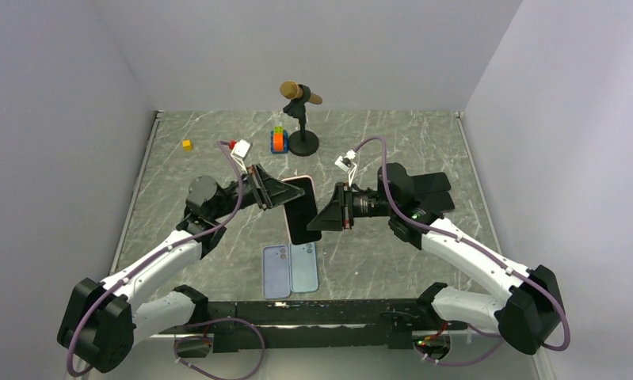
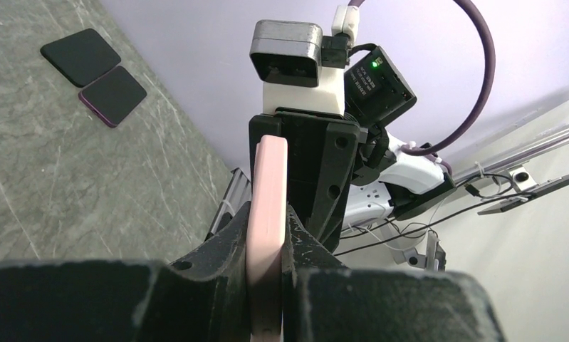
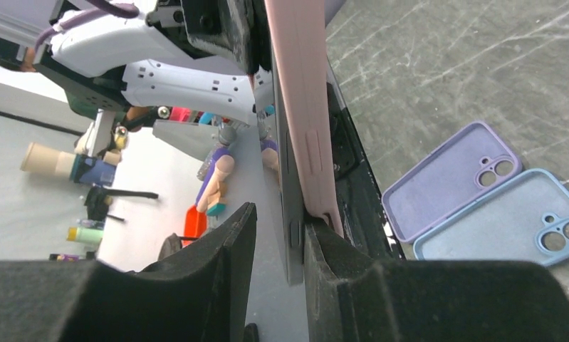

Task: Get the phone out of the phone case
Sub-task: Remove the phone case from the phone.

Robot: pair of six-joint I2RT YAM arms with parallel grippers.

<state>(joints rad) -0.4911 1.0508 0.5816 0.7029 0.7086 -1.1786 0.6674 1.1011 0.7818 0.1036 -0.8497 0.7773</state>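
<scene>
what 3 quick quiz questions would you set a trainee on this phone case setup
1. True or false: the phone in its pink case lies flat on the table.
2. What is the left tool shut on? A the pink case's edge, B a cable, C nothing.
3. How many empty cases lie on the table, and in which colours?
Key: 1 false, it is held up in the air. 2 A. 3 two: a purple case and a light blue case.

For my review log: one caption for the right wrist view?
Right gripper straddles a phone partly out of its pink case; empty purple case and blue case lie on the table.
</scene>
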